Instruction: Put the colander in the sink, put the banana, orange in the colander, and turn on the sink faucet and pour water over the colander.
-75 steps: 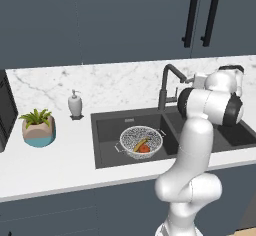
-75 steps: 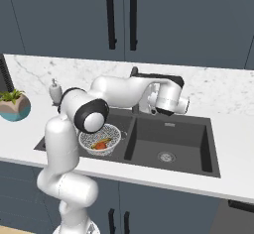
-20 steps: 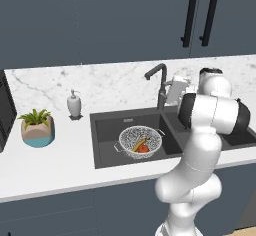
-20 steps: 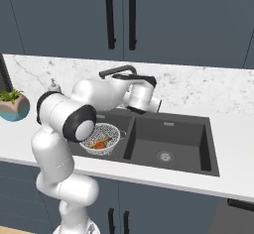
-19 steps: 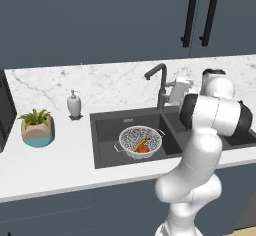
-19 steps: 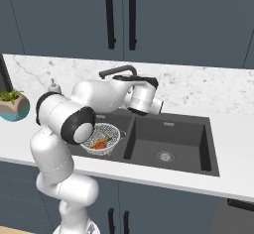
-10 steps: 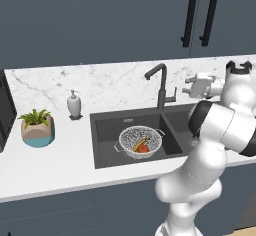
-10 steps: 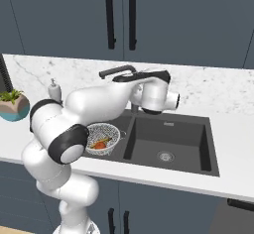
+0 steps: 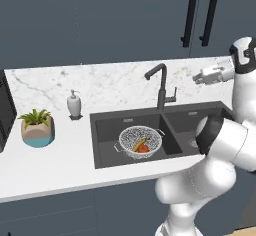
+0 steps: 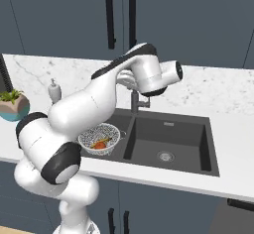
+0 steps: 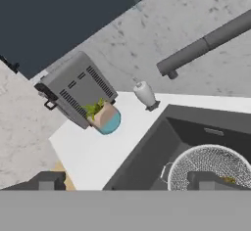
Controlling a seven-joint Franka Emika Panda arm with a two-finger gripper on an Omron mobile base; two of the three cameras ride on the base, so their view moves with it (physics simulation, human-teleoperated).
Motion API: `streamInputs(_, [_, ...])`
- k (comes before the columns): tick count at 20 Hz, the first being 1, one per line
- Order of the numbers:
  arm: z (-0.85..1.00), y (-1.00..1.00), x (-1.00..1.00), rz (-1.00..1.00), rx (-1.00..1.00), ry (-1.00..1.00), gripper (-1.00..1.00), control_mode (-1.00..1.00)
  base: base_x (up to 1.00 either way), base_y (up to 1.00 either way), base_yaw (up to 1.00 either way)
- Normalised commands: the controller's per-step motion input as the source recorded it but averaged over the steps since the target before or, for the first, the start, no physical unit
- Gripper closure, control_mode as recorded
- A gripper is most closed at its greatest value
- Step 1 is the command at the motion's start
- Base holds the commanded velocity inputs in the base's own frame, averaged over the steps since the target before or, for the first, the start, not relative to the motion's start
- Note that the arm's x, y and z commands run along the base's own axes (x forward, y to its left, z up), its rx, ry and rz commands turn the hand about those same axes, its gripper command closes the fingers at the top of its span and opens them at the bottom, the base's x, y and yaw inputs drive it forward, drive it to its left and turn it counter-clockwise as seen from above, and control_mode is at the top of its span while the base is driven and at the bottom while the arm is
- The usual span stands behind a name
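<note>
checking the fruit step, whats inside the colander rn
Inside the colander lie the banana and the orange, side by side. Its floor under the fruit is covered.

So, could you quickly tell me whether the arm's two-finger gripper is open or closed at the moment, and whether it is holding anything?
Gripper: open, holding nothing, up beside the tall dark grey metal faucet.
</note>
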Motion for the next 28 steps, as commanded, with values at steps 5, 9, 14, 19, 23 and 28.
streamInputs(5, [-0.13, 0.49, -0.73, -0.13, -0.47, -0.03, -1.00, -1.00, 0.00, 0.00, 0.00])
streamInputs(9, [-0.16, 0.74, -0.37, -0.15, -0.33, 0.00, -1.00, -1.00, 0.00, 0.00, 0.00])
streamInputs(14, [-0.12, 0.67, -0.07, -0.10, -0.12, 0.09, -1.00, -1.00, 0.00, 0.00, 0.00])
streamInputs(19, [-0.03, 0.52, 0.00, -0.02, 0.00, 0.09, -1.00, -1.00, 0.00, 0.00, 0.00])
streamInputs(23, [-0.07, 0.39, 0.00, 0.00, -0.03, 0.06, -1.00, -1.00, 0.00, 0.00, 0.00])
streamInputs(28, [-0.02, 0.08, 0.00, 0.00, -0.02, 0.00, -1.00, 1.00, 0.00, 0.01, 0.00])
